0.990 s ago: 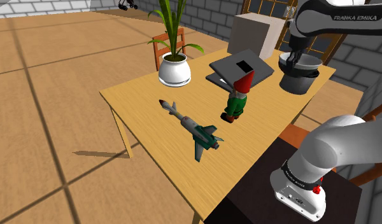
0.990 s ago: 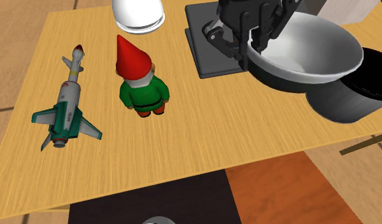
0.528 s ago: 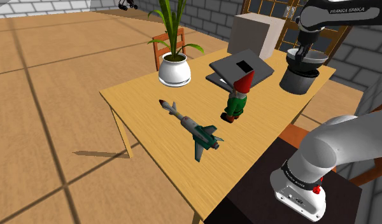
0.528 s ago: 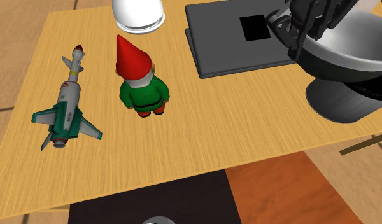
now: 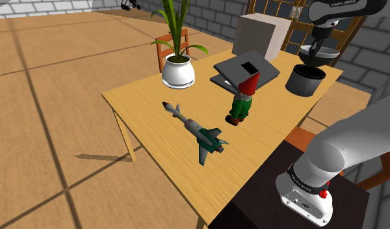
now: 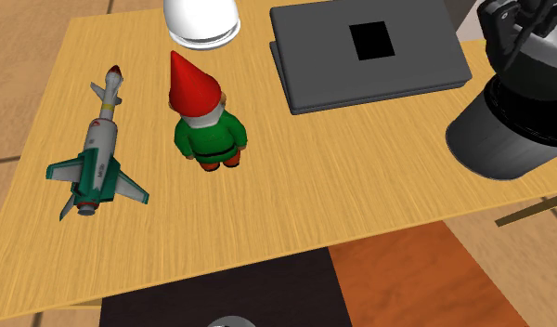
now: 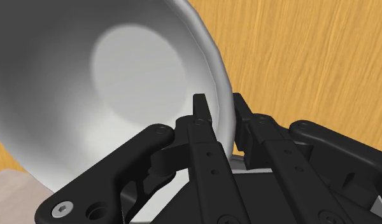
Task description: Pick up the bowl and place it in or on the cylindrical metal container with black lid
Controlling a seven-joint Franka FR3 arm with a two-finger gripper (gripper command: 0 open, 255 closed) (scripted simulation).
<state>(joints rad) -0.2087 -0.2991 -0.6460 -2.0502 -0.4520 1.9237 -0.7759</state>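
My black gripper [image 7: 220,111] is shut on the rim of a grey, shiny bowl [image 7: 120,76], one finger inside and one outside. In the shoulder view the gripper [image 5: 318,44] holds the bowl [image 5: 319,56] in the air just above the far side of the dark grey cylindrical container [image 5: 305,81], which stands with a black lid on top at the table's far right corner. In the second exterior view the bowl [image 6: 546,70] hangs over the container [image 6: 498,139] at the right edge, with the gripper [image 6: 520,20] above it.
On the wooden table [image 5: 155,104] lie a dark grey laptop-like slab [image 5: 246,71], a red-hatted gnome [image 5: 242,97], a toy rocket plane [image 5: 197,130] and a white plant pot [image 5: 177,71]. A pale box [image 5: 262,36] stands behind the slab.
The gripper has carried the bowl up and toward the shoulder view's right, from in the air near the height of the container's top to above the container. The table's other things have not moved.
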